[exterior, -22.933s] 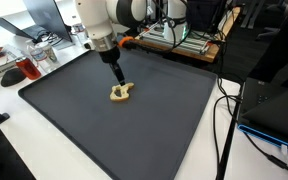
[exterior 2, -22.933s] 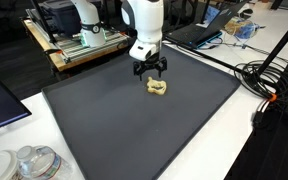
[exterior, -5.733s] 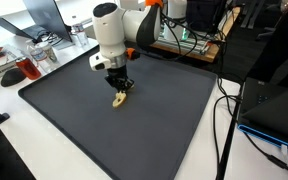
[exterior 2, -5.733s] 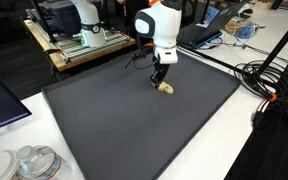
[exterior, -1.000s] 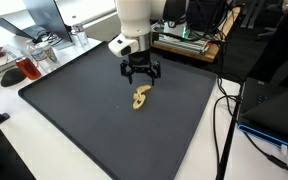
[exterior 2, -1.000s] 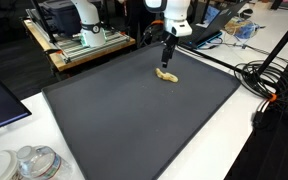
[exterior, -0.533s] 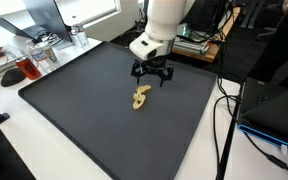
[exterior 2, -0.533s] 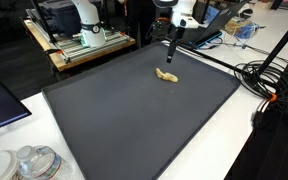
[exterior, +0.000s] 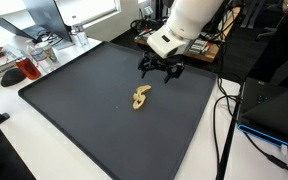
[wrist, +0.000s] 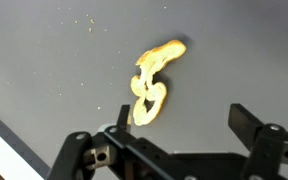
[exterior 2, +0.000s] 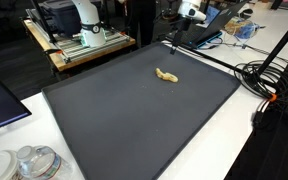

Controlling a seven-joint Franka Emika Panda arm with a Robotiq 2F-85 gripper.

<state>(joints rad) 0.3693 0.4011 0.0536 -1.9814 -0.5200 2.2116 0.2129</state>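
A small tan, twisted piece lies loose on the dark grey mat; it also shows on the mat as a small yellow piece. My gripper hangs open above the mat, up and toward the far edge from the piece, touching nothing. It stands near the mat's far edge in the exterior views. In the wrist view the tan piece lies beyond the open gripper, close to one fingertip, with nothing between the jaws.
Cables run along the white table beside the mat, next to a dark laptop. A red drink can, a clear bottle and a cup sit past the mat's corner. A wooden rack with equipment stands behind. Jars sit near the front corner.
The arm has risen and drawn away from the tan piece toward the mat's far edge over the last second. The piece stays where it lay; the gripper stays open.
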